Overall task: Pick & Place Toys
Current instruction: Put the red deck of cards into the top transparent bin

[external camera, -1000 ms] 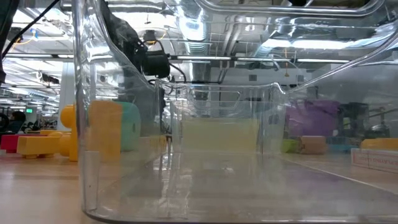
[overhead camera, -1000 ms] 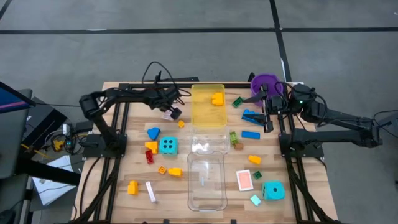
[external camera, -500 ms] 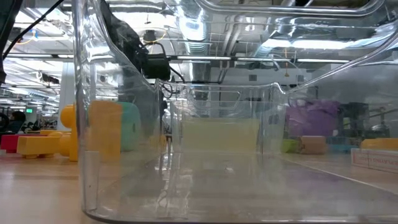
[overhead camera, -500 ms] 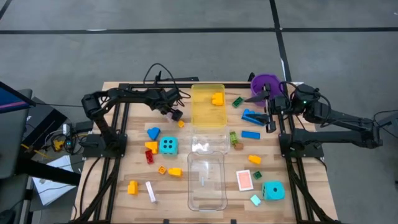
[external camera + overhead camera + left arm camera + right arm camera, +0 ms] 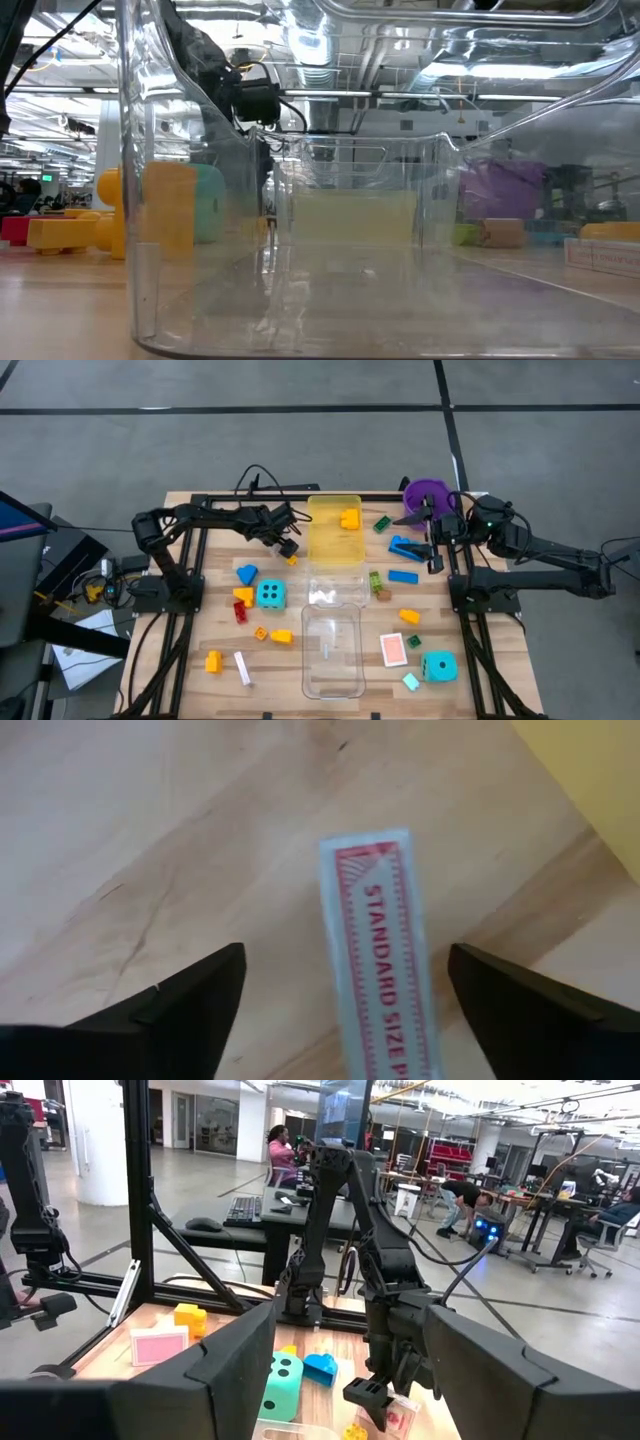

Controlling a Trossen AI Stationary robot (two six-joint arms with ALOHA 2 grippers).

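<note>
- From above: the left gripper (image 5: 285,542) hangs low over the wood table (image 5: 200,575), just left of the yellow tray (image 5: 333,547); toys lie all around, like a blue-green dice (image 5: 270,594) and a pink card (image 5: 393,649); the right gripper (image 5: 430,540) waits by the purple bucket (image 5: 428,491)
- From table height: a clear tray (image 5: 350,250) fills the front, yellow bricks (image 5: 60,233) sit behind it
- Left wrist: the fingers (image 5: 185,995) are spread wide on both sides of a card box (image 5: 380,950) standing on its narrow edge, not touching it
- Right wrist: its fingers (image 5: 215,1370) stand apart, holding nothing

Wooden table (image 5: 200,600), bricks (image 5: 281,636), dice (image 5: 270,594), trays (image 5: 333,650)
</note>
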